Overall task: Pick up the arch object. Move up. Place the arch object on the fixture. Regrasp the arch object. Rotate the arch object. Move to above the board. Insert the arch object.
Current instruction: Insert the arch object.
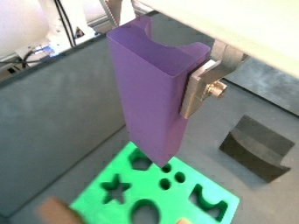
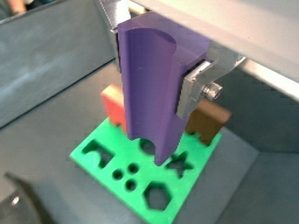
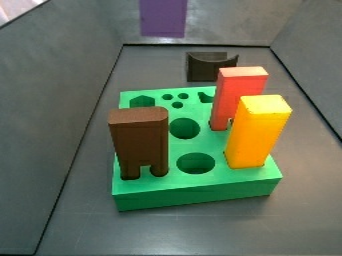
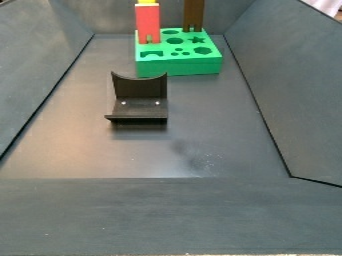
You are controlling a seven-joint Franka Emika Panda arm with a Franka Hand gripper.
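Note:
My gripper is shut on the arch object, a long purple block hanging upright with a scooped notch in its held end. One silver finger presses its side. In both wrist views the block's lower end hangs well above the green board, over its cut-outs. The gripper and arch object show over the board. In a side view only the block's lower end shows, high behind the board. The dark fixture stands on the floor beside the board.
A brown two-legged block, a red block and a yellow block stand upright in the board. The fixture stands mid-floor. Sloped grey walls enclose the floor.

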